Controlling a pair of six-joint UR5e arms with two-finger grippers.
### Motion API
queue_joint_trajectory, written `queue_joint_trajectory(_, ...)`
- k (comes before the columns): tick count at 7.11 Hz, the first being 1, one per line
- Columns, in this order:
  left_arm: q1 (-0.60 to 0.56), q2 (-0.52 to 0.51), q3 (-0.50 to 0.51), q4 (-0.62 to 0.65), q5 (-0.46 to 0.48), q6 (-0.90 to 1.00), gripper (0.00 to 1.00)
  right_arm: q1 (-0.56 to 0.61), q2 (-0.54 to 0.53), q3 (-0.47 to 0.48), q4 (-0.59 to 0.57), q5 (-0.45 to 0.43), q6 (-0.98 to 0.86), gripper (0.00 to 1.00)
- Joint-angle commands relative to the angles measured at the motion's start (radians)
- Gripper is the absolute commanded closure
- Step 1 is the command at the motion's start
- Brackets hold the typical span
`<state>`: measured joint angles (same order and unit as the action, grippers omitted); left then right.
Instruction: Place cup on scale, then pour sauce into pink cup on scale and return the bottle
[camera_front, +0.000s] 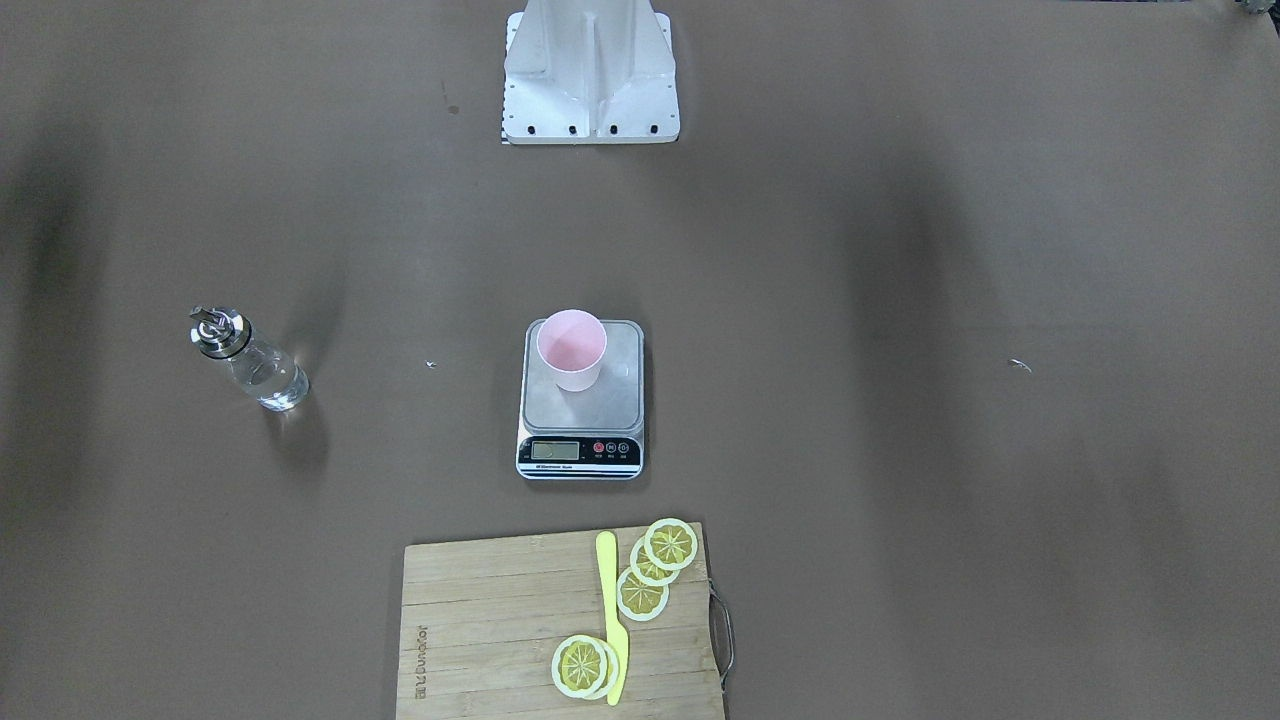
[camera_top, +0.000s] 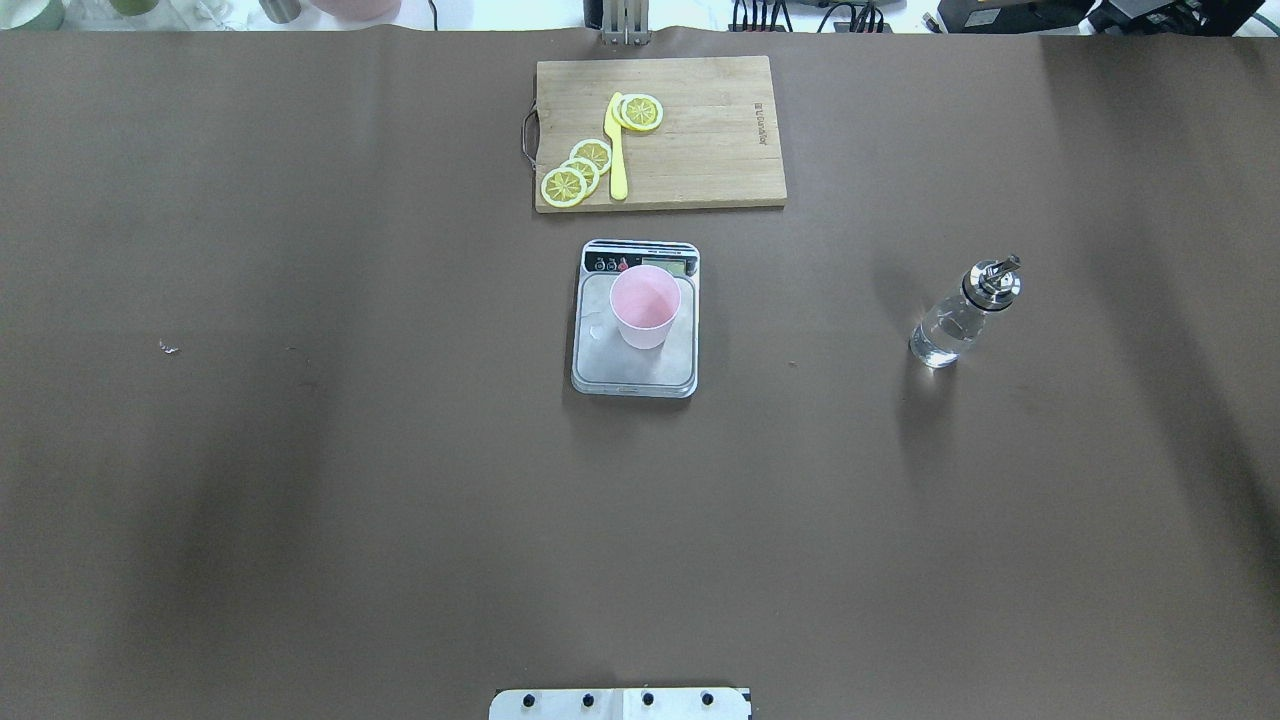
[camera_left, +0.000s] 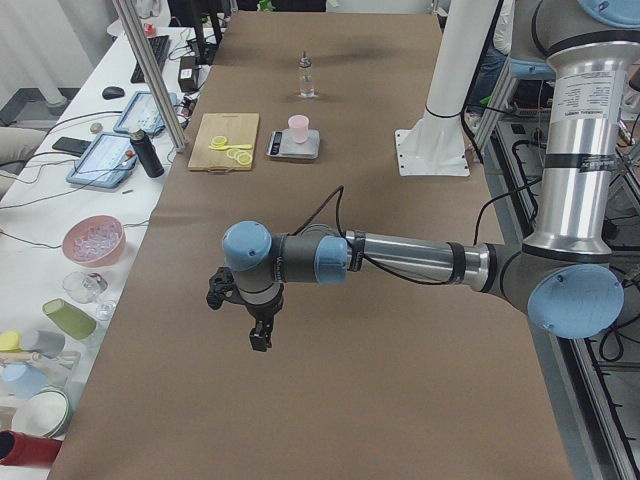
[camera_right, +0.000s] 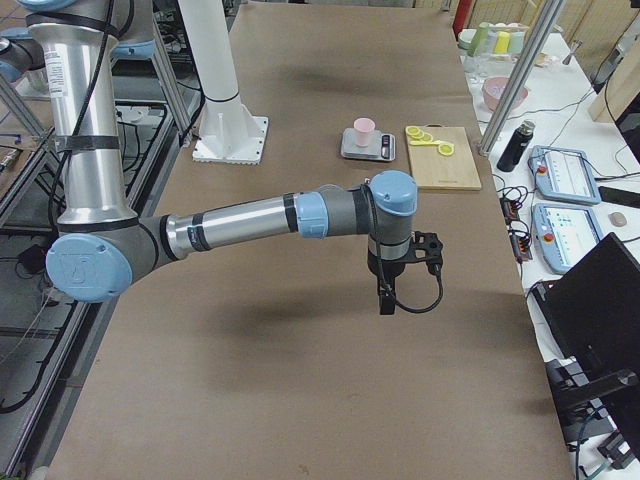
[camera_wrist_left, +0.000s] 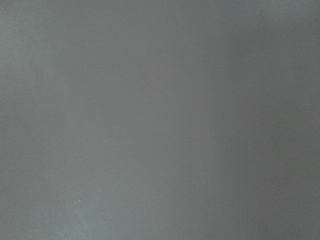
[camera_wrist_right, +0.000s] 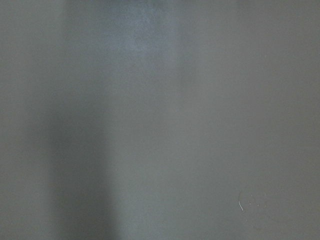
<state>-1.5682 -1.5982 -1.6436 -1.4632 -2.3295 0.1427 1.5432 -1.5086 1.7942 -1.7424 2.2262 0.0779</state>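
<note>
The pale pink cup (camera_front: 571, 350) stands upright on the silver platform of the scale (camera_front: 600, 408) at the table's middle; both also show in the overhead view, the cup (camera_top: 645, 305) on the scale (camera_top: 622, 368). The clear glass bottle (camera_top: 955, 320) with its metal pourer cap stands alone on the table on the robot's right side (camera_front: 255, 368), with clear sauce inside. My left gripper (camera_left: 260, 338) and right gripper (camera_right: 386, 300) hang above bare table far from these things. I cannot tell whether either is open or shut. Both wrist views show only bare table.
A wooden cutting board (camera_top: 700, 150) with lemon slices (camera_top: 575, 175) and a yellow knife (camera_top: 617, 150) lies just beyond the scale. The robot's white base (camera_front: 590, 70) stands at the near middle edge. Side benches hold tablets, cups and bowls.
</note>
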Motion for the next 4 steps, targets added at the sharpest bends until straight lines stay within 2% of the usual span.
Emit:
queue_joint_trajectory(1,-0.003,0.000,0.001,0.001,-0.001,0.000,0.00,0.000,-0.002,0.051,-0.077,0.012,-0.003,0.00)
queue_joint_trajectory(4,-0.003,0.012,-0.001,0.001,-0.004,0.000,0.00,0.000,-0.004,0.051,-0.078,0.023,-0.001,0.00)
